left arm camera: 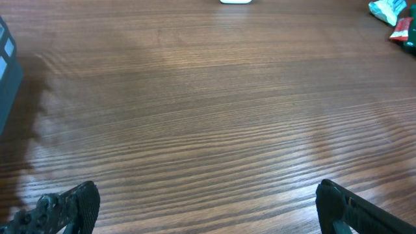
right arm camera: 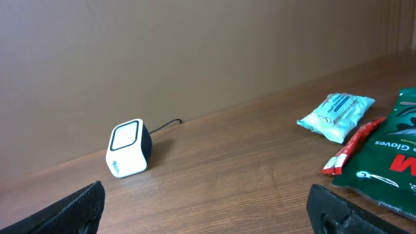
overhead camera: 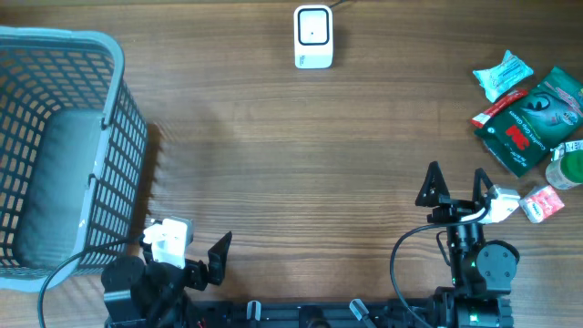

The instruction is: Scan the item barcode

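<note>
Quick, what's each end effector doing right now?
Left end effector: open, holding nothing.
Right end effector: open, holding nothing.

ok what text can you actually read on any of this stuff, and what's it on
"Gloves": white print on the green package; the large red print on it reads "3M".
White scanner: small mark at its base, too small to read.
Light blue packet: print blurred.
Red packet: print unreadable.
</note>
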### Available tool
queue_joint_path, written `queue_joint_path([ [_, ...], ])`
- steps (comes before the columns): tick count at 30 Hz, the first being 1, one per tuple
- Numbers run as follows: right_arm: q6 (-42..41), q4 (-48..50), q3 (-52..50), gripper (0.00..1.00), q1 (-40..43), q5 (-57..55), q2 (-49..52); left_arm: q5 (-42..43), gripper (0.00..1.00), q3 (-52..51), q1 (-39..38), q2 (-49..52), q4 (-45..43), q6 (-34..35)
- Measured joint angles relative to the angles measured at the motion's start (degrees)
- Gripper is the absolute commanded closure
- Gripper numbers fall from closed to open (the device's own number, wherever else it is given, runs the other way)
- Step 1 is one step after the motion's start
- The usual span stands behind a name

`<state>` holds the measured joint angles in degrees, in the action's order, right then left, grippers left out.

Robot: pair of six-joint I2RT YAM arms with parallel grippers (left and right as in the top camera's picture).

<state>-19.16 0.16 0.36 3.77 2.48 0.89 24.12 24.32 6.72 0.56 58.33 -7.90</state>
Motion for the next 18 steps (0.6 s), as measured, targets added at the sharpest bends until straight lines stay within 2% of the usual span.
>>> queue_joint_path([
  [8,0.0,0.0,0.0,0.0,0.0,0.0,0.0,0.0,0.0,0.0,0.0,0.0,-0.02,0.0],
  [10,0.0,0.0,0.0,0.0,0.0,-0.02,0.0,0.9,0.0,-0.04,0.0,0.0,-2.71,-0.02],
  [12,0.0,-0.17,0.0,0.0,0.0,0.0,0.0,2.45,0.0,-0.13,0.0,0.0,-9.25,-0.02],
  [16,0.02,-0.17,0.0,0.0,0.0,0.0,0.0,4.72,0.0,-3.32,-0.79,-0.07,-31.32,-0.04],
  [18,0.0,-0.15,0.0,0.0,0.0,-0.02,0.0,5.29,0.0,-9.16,-2.05,-0.04,-43.82,-0.09],
])
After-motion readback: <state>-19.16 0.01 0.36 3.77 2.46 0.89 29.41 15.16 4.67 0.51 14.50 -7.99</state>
